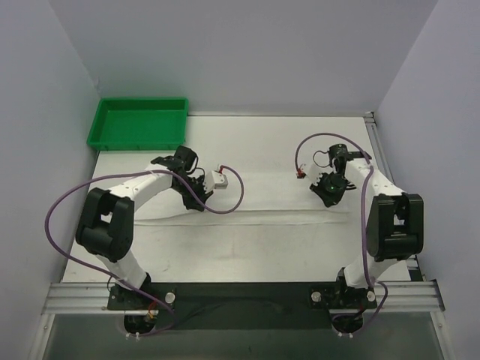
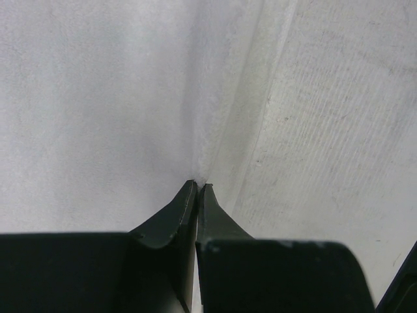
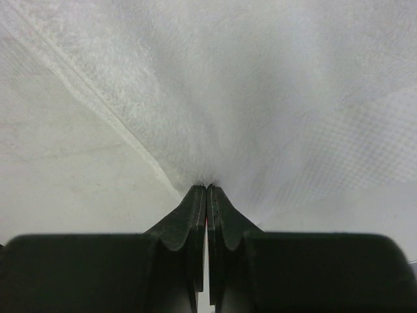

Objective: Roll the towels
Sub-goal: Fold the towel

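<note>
The white terry towel (image 1: 262, 196) lies flat across the middle of the table, its near edge a faint line. My left gripper (image 1: 199, 198) is at its left part, my right gripper (image 1: 331, 193) at its right part. In the left wrist view the left gripper (image 2: 197, 185) is shut, pinching a ridge of the towel (image 2: 98, 117) at its tips. In the right wrist view the right gripper (image 3: 207, 187) is shut on a bunched bit of the towel (image 3: 260, 98), whose hemmed edge runs off to the upper left.
A green plastic tray (image 1: 139, 124) stands at the back left corner. Walls close in the table on the left, back and right. Bare table (image 2: 339, 130) shows beside the towel; it also shows in the right wrist view (image 3: 65, 163). Cables loop off both wrists.
</note>
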{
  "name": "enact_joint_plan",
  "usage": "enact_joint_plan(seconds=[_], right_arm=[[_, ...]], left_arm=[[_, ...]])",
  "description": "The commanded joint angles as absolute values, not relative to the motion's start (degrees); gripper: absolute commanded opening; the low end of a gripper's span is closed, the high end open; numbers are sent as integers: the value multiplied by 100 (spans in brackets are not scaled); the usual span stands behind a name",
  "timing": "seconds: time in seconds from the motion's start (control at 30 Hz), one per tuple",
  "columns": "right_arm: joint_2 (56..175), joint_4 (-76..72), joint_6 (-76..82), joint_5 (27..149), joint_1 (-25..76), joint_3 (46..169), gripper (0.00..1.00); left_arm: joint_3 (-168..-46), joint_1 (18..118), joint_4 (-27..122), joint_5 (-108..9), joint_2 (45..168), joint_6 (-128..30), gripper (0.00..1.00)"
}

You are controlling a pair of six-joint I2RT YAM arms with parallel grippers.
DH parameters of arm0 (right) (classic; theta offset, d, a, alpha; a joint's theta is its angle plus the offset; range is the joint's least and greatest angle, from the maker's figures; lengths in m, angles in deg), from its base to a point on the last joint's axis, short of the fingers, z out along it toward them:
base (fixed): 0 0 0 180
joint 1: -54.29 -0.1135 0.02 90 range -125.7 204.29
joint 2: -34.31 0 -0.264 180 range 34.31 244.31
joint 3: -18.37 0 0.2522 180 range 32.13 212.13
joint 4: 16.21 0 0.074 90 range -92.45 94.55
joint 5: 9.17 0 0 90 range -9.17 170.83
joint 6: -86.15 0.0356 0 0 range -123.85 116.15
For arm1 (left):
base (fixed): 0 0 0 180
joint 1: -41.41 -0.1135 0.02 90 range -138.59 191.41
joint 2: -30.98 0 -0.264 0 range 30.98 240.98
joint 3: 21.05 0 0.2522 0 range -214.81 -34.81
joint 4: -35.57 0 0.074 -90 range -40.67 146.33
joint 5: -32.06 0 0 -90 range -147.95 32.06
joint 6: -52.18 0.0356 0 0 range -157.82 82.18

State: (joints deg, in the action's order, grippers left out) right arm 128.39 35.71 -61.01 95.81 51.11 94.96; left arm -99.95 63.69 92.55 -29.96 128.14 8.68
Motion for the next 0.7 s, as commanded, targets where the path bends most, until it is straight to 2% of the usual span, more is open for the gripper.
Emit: enact_joint_plan(seconds=[0.0,0.27,0.47,0.67], right_arm=[[12572,4229,-6291,9586,5227,9629,0],[12614,4317,-6581,9525,5263,9260,0],[13457,3791,-6493,9253,5035,8970,0],[13986,3728,-6379,8936,5008,9233,0]], left_arm=[[-10178,6303,9573,-2833,12467,920,0],[-9845,6355,10031,-2718,12256,1368,0],[-9142,6601,9539,-3043,13107,1351,0],[-9281,6628,9415,-3263,13592,1307,0]])
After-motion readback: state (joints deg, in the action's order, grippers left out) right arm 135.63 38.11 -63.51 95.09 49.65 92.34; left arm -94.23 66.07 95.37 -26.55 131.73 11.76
